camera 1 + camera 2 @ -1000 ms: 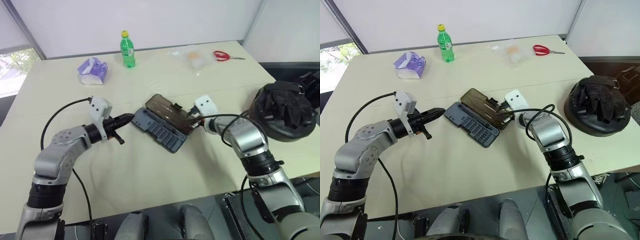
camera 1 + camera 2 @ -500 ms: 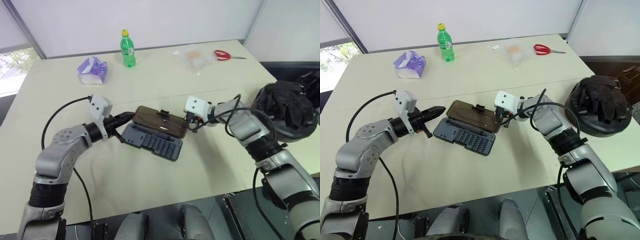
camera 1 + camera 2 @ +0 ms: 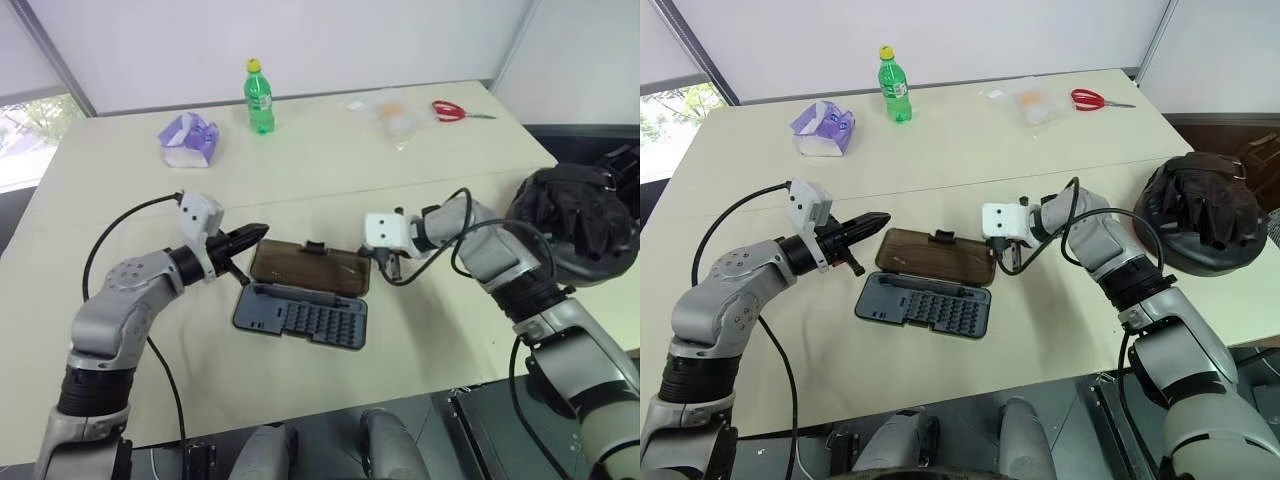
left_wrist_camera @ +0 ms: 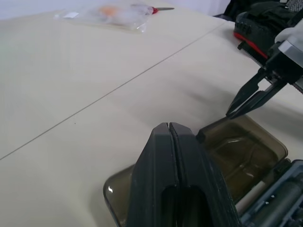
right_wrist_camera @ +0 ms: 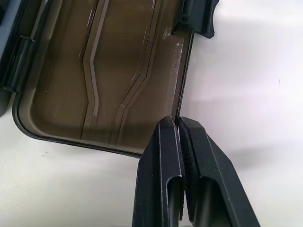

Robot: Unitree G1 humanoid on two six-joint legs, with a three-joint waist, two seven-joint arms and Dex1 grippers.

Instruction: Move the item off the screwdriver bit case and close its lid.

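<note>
Screwdriver bit case (image 3: 924, 303) lying open near the middle of the counter (image 3: 1040, 330), bit tray on the near side with rows of small bits showing. Smoky brown lid (image 3: 938, 258) folded flat onto the counter on the far side of the tray, inner face up, small black latch (image 3: 942, 237) on its far edge.

Left gripper (image 3: 876, 219) just beside the lid's far left corner, pointing level toward the right, both black fingers pressed together with nothing between them. In the left wrist view, fingertips (image 4: 168, 128) closed over the lid's rim; contact with it cannot be told.

Right gripper (image 5: 178, 124) at the lid's right end, angled downward and toward the left, fingers likewise pressed together and holding nothing. In the right wrist view, tips right at the lid's edge near a corner, overlapping the rim.

Black glove-like item (image 3: 1202, 212) on its round dish-like base at the right edge of the counter, well apart from the case.

Along the far side, green bottle (image 3: 892, 86) standing upright, purple tissue pack (image 3: 822, 130) to its left, clear plastic bag (image 3: 1030, 103) and red-handled scissors (image 3: 1095, 99) to its right.
</note>
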